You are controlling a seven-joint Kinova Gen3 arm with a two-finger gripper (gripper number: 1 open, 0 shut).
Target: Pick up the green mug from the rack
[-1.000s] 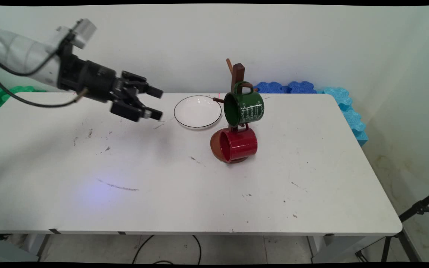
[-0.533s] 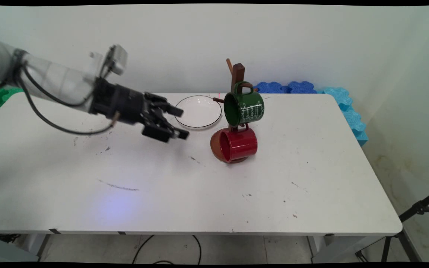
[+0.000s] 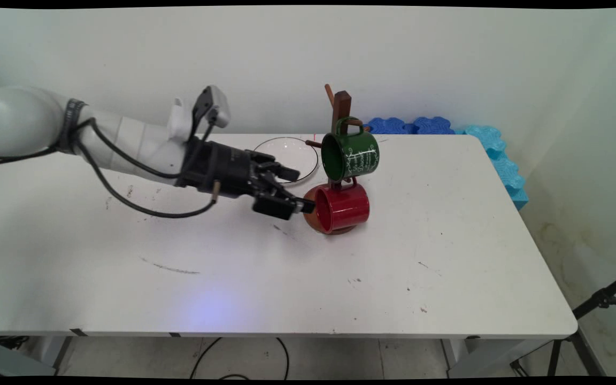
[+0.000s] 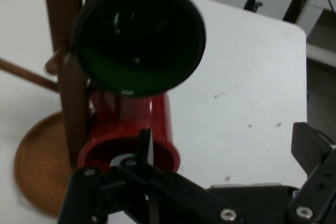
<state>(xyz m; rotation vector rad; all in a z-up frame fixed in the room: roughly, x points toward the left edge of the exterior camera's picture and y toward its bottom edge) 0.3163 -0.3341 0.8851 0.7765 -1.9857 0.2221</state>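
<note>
End effector (image 3: 301, 190): I see it open, one finger at the red mug's (image 3: 340, 208) mouth.
Green mug (image 3: 351, 155): just above, hung by its handle on the wooden rack (image 3: 341, 104).

The hand (image 3: 301, 189) now reaches right across the bench, past the plate (image 3: 301, 151), arriving at the red mug's (image 3: 343, 208) open mouth.

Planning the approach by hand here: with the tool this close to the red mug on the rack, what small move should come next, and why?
Probably a short, slow advance: the open tool sits at the red mug's mouth, one finger already at the rim. The green mug hangs just above, so staying level seems wise.
</note>
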